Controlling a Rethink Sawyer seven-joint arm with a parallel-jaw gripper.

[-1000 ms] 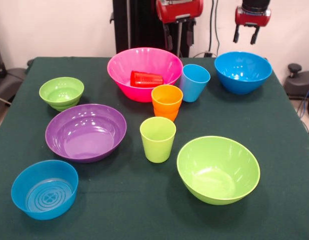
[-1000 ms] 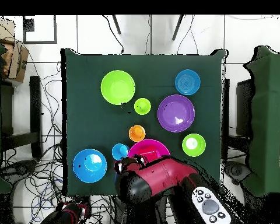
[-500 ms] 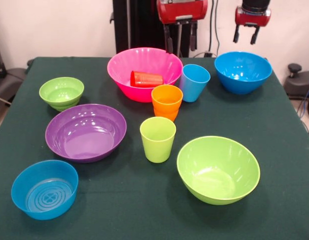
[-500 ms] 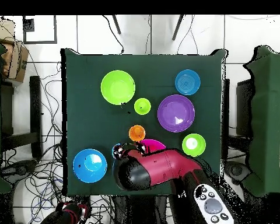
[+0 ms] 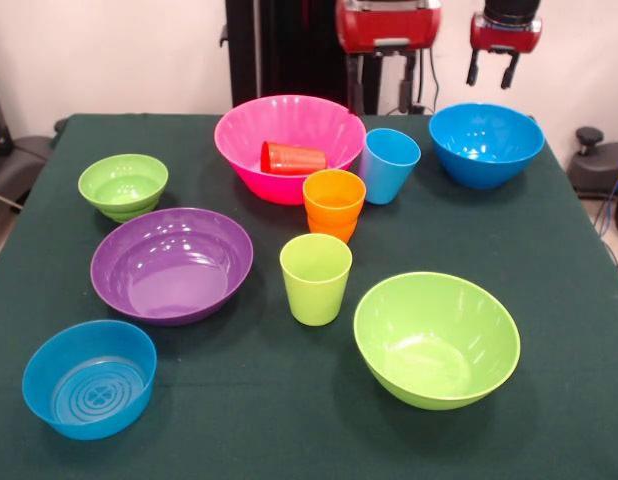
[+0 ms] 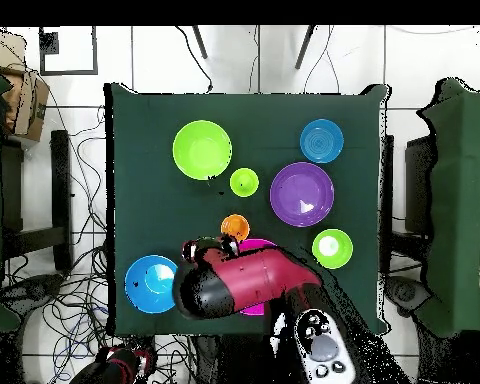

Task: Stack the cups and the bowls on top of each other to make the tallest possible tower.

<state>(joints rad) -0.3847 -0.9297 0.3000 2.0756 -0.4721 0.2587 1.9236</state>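
My gripper (image 5: 381,88) hangs open and empty above the far half of the table, near the light blue cup (image 5: 389,165). Beside that cup stands the large pink bowl (image 5: 289,125), with the red cup (image 5: 293,158) lying on its side inside. The orange cup (image 5: 334,203) and the lime green cup (image 5: 315,277) stand upright mid-table. The large blue bowl (image 5: 486,143) sits far right and the large lime green bowl (image 5: 436,338) near right. Purple bowl (image 5: 172,263), small lime green bowl (image 5: 123,185) and small ringed blue bowl (image 5: 89,378) line the left. No pieces are piled into a tower.
A red and black fixture (image 5: 504,35) with two prongs hangs above the large blue bowl. In the overhead view the arm (image 6: 234,285) covers most of the pink bowl and the light blue cup. Cables lie on the floor around the table.
The arm has reached farther forward over the table, away from the far edge. No cup or bowl has moved.
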